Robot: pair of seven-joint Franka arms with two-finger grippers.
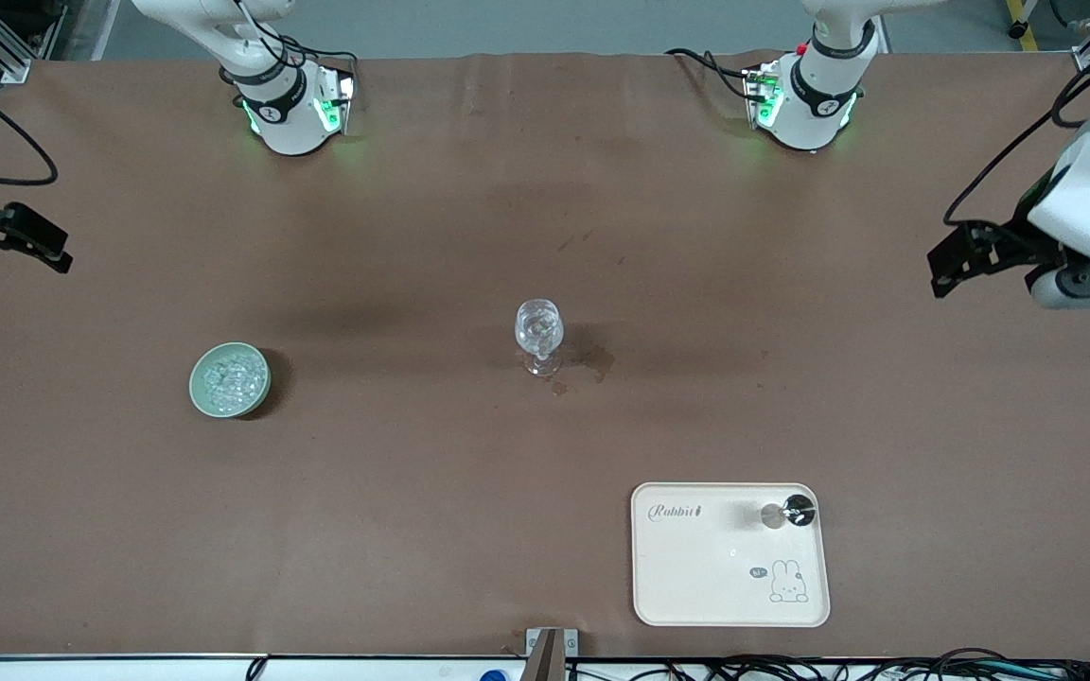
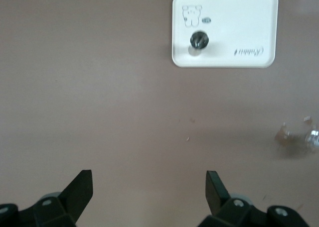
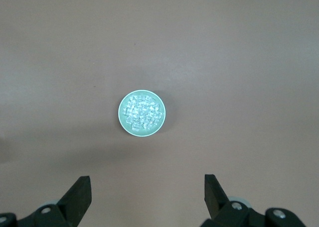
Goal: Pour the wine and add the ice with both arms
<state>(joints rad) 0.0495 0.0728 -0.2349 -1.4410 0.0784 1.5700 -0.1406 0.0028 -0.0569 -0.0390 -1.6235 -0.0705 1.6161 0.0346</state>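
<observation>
The cream tray [image 1: 729, 586] lies nearest the front camera, toward the left arm's end of the desk [image 1: 413, 530], a small metal piece [image 1: 788, 512] on it. The ice [image 1: 229, 376] fills a green bowl [image 1: 207, 402] just ahead of the spread, empty right pincer [image 3: 147, 194]. The stemmed glass [image 1: 538, 333] stands mid-desk. The left pincer [image 2: 149, 189], also spread and empty, hangs well apart from it.

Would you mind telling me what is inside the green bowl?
The green bowl holds a heap of ice, small clear chunks filling most of it. The ice covers the bowl's bottom, so anything beneath it cannot be seen.
</observation>
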